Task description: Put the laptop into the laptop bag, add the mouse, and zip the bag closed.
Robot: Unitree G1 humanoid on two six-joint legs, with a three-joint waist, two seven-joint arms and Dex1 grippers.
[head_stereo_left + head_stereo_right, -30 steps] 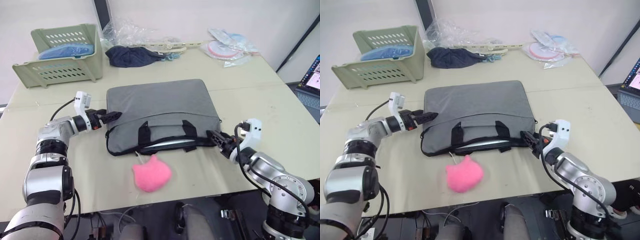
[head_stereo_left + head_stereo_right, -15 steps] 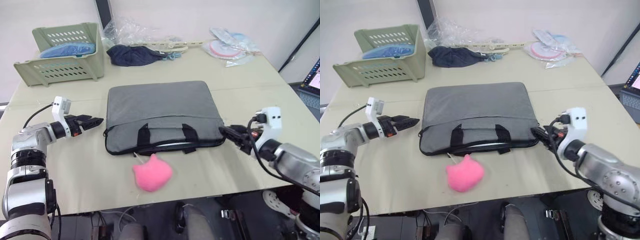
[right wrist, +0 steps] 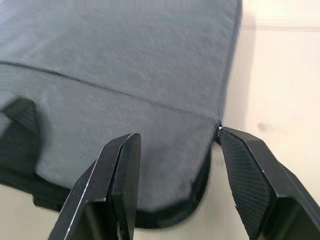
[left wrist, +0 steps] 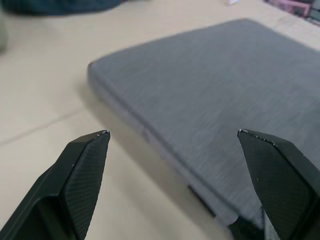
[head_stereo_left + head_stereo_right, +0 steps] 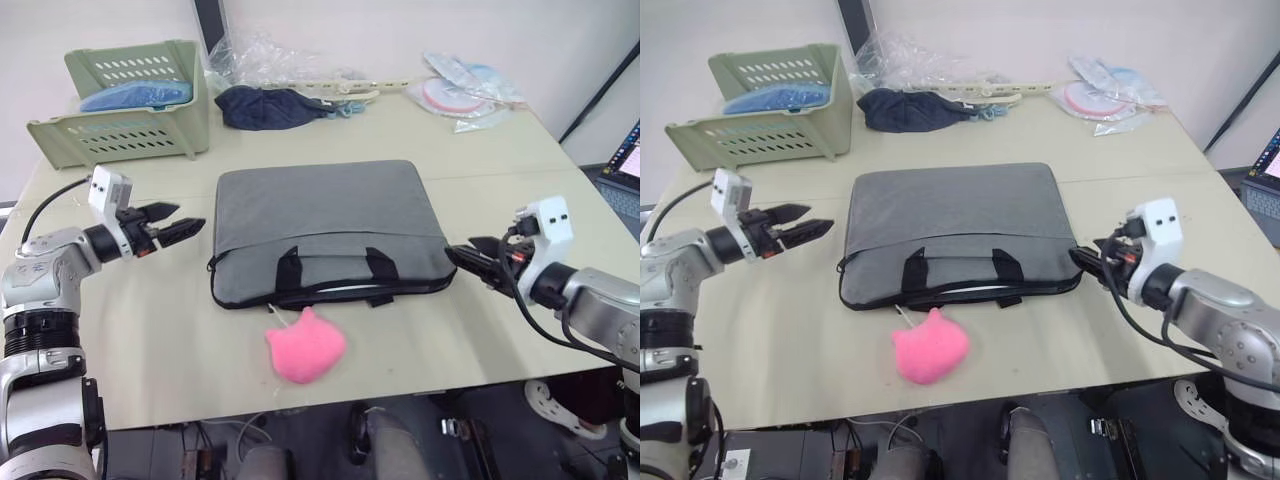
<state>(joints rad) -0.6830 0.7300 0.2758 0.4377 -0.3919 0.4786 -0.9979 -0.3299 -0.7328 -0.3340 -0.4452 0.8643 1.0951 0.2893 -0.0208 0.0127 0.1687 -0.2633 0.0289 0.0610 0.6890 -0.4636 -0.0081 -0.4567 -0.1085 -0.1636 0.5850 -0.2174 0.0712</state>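
Observation:
The grey laptop bag (image 5: 325,220) lies flat in the middle of the table, its two black handles toward the front edge. Its pink fluffy charm (image 5: 305,345) rests just in front of it. A thin silver edge of the laptop (image 5: 335,290) shows in the bag's mouth between the handles. The mouse is out of view. My left gripper (image 5: 188,218) hovers open a little left of the bag's left edge, holding nothing. My right gripper (image 5: 458,255) is open beside the bag's front right corner (image 3: 200,165), with that corner ahead of its fingers.
A green plastic basket (image 5: 120,100) stands at the back left. A dark blue cloth bundle (image 5: 270,108) and clear plastic wrap (image 5: 270,60) lie behind the bag. Packets (image 5: 455,95) sit at the back right. Another screen (image 5: 625,160) shows off the table's right side.
Both grippers have drawn away from the bag. The left went leftward off its left edge. The right rose a little beside the front right corner.

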